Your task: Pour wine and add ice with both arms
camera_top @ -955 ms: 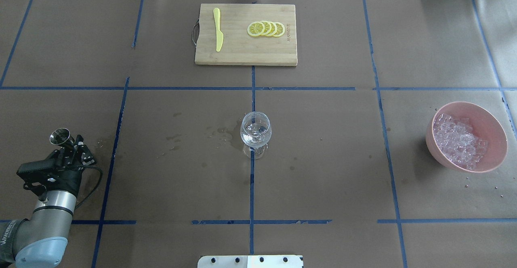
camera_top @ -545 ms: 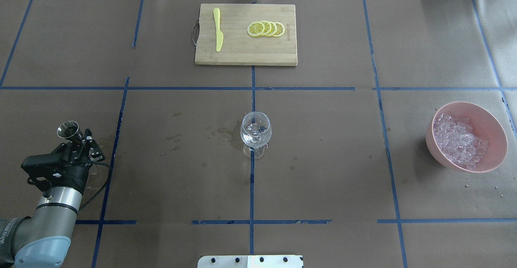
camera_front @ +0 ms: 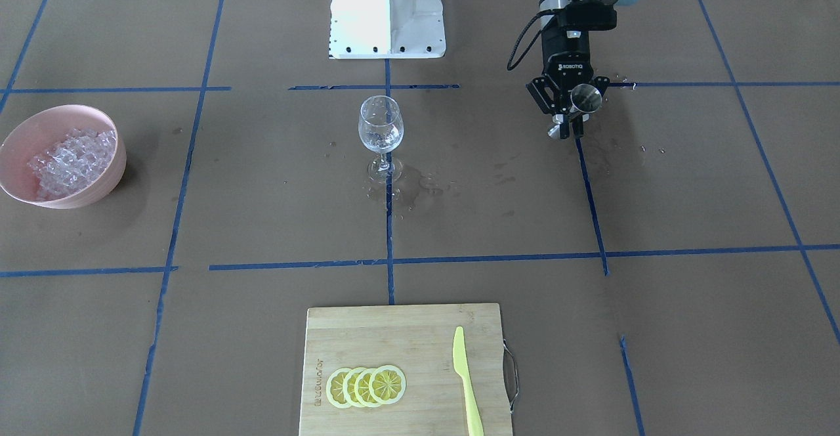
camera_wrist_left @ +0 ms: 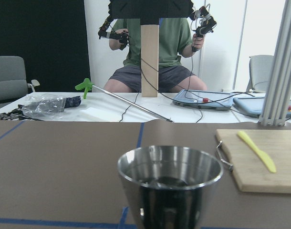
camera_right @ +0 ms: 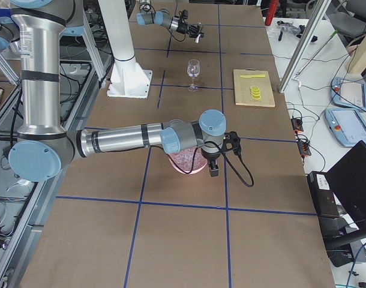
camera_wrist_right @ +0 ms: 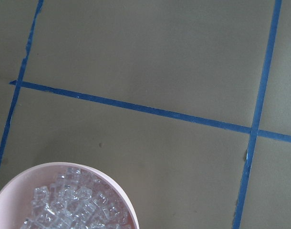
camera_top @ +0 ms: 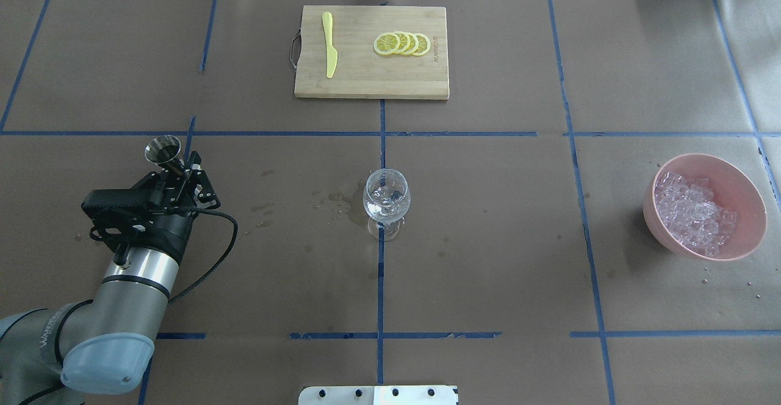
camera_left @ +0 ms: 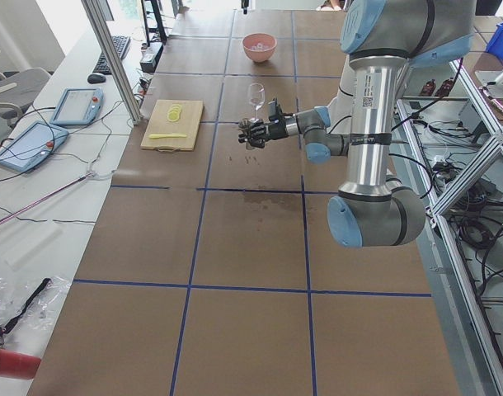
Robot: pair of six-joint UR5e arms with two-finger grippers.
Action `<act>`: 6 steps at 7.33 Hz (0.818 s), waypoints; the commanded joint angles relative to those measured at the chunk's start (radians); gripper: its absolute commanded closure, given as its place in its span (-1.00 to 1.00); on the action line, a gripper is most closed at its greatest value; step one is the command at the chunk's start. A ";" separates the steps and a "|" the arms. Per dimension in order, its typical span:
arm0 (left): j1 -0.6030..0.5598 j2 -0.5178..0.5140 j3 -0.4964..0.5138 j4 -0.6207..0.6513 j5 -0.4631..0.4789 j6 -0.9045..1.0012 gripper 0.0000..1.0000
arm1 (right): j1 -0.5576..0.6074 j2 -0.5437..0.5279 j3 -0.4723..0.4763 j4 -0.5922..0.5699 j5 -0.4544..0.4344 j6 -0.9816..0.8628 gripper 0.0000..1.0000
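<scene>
My left gripper (camera_top: 178, 172) is shut on a steel jigger (camera_top: 163, 150) and holds it upright above the table, well to the left of the wine glass (camera_top: 386, 199). The jigger fills the bottom of the left wrist view (camera_wrist_left: 170, 183). The clear glass stands at the table's middle (camera_front: 380, 127) with a little clear liquid in it. The ice (camera_top: 692, 213) lies heaped in a pink bowl (camera_top: 743, 179) at the right. My right gripper (camera_right: 214, 167) hangs over that bowl in the exterior right view only, and it is open. The right wrist view shows ice (camera_wrist_right: 74, 207) below.
A wooden cutting board (camera_top: 360, 82) at the far middle carries lemon slices (camera_top: 402, 44) and a yellow knife (camera_top: 330, 44). Wet spots (camera_top: 335, 200) mark the paper left of the glass. The white robot base (camera_front: 387, 9) stands at the near edge.
My left arm has carried the jigger forward and to the right, closer to the wine glass. The glass and bowl have not moved.
</scene>
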 commanded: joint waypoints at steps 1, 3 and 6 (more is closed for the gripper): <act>0.002 -0.155 0.001 -0.005 0.007 0.132 1.00 | 0.000 0.000 0.000 0.000 0.000 0.001 -1.00; 0.002 -0.234 -0.003 -0.005 0.001 0.329 1.00 | 0.000 0.001 0.000 0.000 -0.001 0.001 -1.00; 0.025 -0.348 0.096 0.004 -0.002 0.560 1.00 | 0.000 0.003 -0.005 -0.002 -0.001 0.001 -1.00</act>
